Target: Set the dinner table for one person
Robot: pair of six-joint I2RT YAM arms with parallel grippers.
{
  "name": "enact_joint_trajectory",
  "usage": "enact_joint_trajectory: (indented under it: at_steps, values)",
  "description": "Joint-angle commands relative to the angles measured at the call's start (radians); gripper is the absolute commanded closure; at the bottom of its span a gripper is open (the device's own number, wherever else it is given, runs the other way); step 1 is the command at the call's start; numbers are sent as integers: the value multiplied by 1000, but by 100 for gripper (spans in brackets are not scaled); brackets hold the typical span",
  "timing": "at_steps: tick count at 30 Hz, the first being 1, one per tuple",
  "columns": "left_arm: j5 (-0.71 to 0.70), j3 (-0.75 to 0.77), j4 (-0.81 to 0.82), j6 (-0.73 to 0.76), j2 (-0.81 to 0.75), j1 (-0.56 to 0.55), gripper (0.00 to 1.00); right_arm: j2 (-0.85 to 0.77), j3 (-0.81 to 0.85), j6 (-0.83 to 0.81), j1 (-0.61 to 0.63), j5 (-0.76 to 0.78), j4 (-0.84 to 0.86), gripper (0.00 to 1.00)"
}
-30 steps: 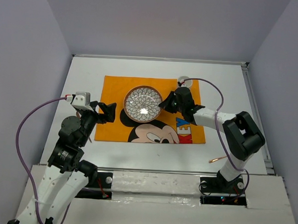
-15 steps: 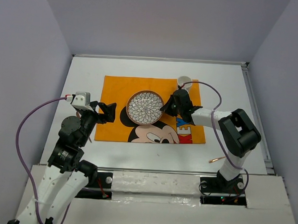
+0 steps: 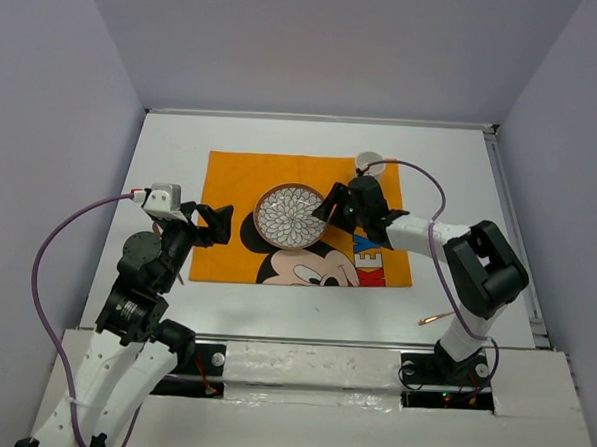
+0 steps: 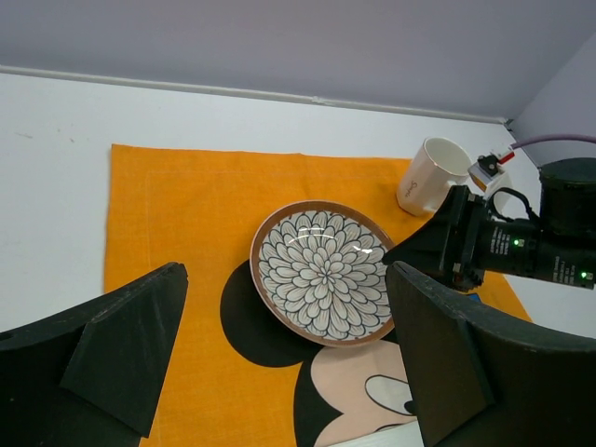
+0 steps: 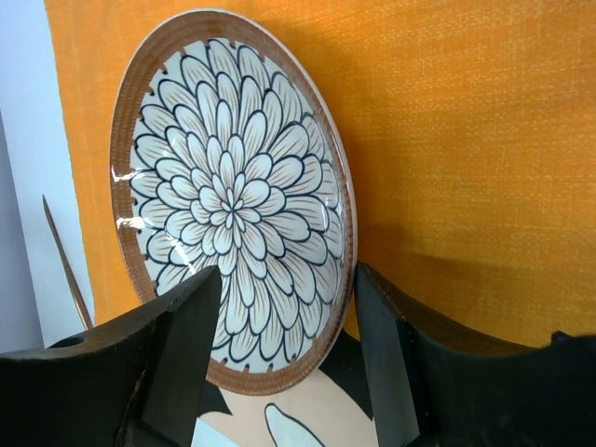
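Dinner table [image 3: 172,157] under everything, near edge visible between the arm bases; orange mat [image 3: 231,180] mid-table toward the far edge, bearing a flower-patterned plate [image 3: 290,216]. Right gripper [image 3: 331,205] spread astride the plate's right rim, contact not discernible; left gripper [image 3: 210,222] gaping, empty, over the mat's left edge. White mug [image 4: 430,175] plain from the left wrist, partly hidden by cable from above.

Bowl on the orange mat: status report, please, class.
Left gripper open, empty, beside orange mat. Right gripper open at right rim of bowl. Bowl flat on mat. White mug close behind right gripper.
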Motion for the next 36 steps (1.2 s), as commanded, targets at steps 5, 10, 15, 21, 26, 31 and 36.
enact_joint_trajectory:
  at_steps: [5,10,15,21,26,31,36]
  values:
    - [13,9,49,3,-12,10,1,-182,41,-120,13,-5,-104,34]
    - [30,9,49,2,-23,10,1,-367,-31,-179,22,55,-244,36]
    - [50,11,51,-1,-52,-10,1,-625,-145,-81,-7,270,-582,44]
    - [16,14,35,2,-137,-70,1,-950,-265,74,-183,298,-977,28]
    - [-21,19,20,9,-212,-149,1,-929,-248,142,-277,397,-1155,27]
    - [-93,22,-6,8,-296,-221,1,-769,-237,189,-413,446,-1184,31]
    - [-159,25,-24,3,-373,-303,1,-656,-219,222,-527,439,-1221,29]
